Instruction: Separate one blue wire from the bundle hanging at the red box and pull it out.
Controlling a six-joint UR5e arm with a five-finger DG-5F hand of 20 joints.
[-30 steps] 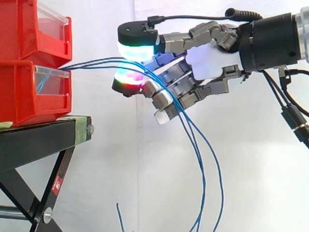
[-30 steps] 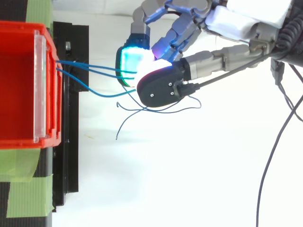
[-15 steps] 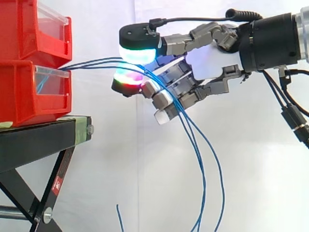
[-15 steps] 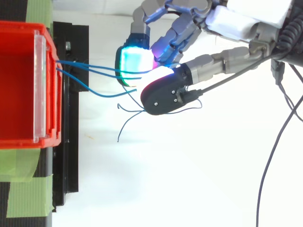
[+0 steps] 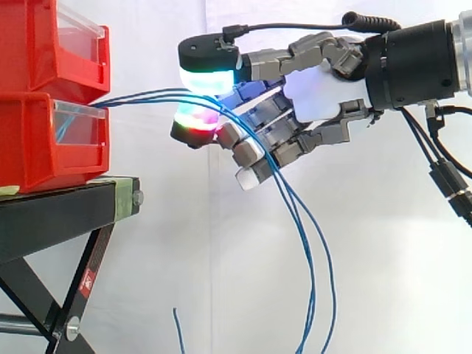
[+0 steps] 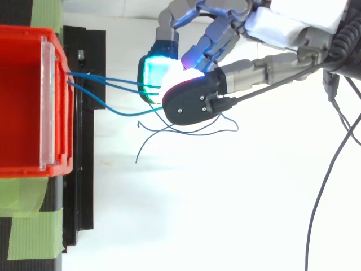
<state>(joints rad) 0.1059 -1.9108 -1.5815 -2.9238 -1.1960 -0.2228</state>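
Glossy red plastic bins (image 5: 44,147) with clear, smooth plastic fronts (image 5: 77,122), a matt black metal stand (image 5: 59,214), thin blue wires (image 5: 147,96) looking slick and plastic-sheathed, and the hand (image 5: 317,92) showing dull grey metal links, a smooth white plastic palm, matt black fingertip shells (image 6: 192,104).

**Blue wires** (image 5: 147,95): a bundle of thin strands left the front of the lower red box (image 5: 33,151) beside its clear panel. They ran close together and roughly level to the right, and passed between two glowing pads of the hand (image 5: 317,96), which pinched them. Past the pads they fell in long, loose arcs. From above, one strand (image 6: 124,113) sagged apart from the other two.
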